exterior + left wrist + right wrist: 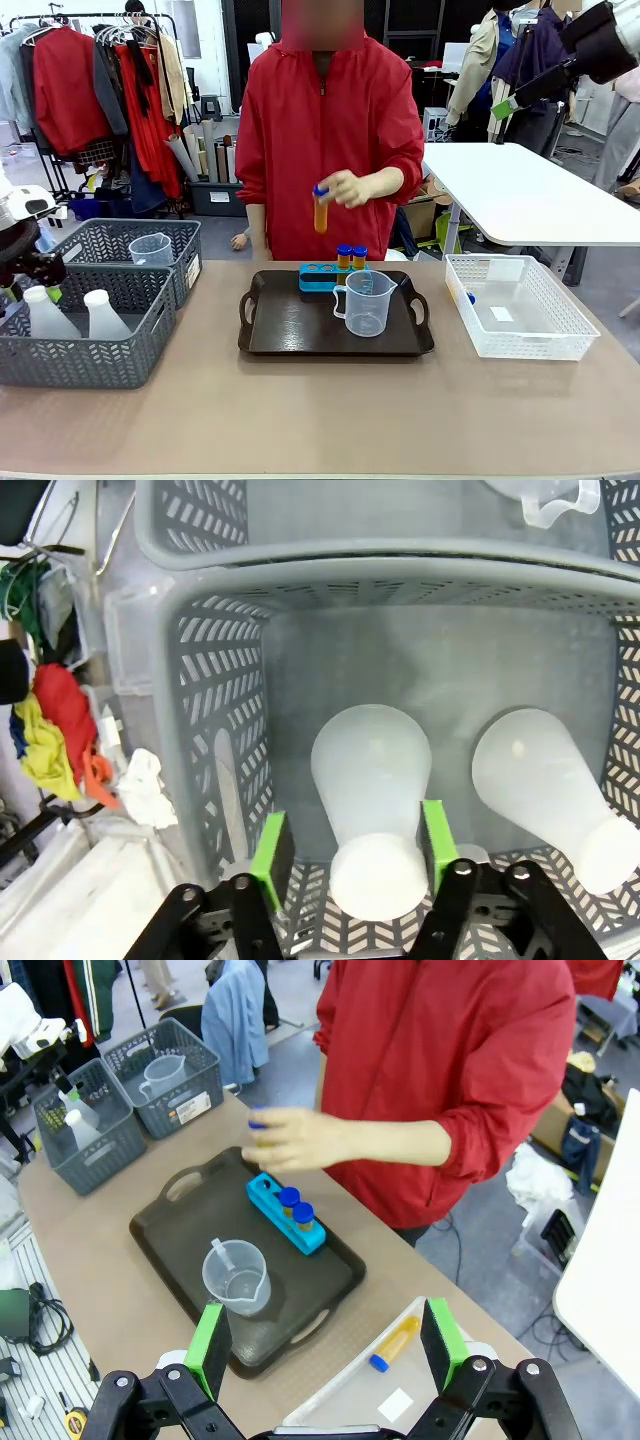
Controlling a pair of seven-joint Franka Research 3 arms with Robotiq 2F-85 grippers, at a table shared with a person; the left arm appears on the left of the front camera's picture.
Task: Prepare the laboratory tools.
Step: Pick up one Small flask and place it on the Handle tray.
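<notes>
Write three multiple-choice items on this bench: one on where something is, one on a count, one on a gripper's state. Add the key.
1. The two white flasks stand in:
A the dark tray
B the near grey basket
C the white basket

2. Blue-capped tubes standing in the blue rack:
A one
B two
C four

3. The right gripper is:
A shut on a tube
B shut on a beaker's handle
C open, holding nothing

Key:
1 B: both flasks sit side by side inside the near grey basket.
2 B: two capped tubes stand in the rack, while the person's hand holds another above it.
3 C: its green pads stand wide apart with nothing gripped between them.
</notes>
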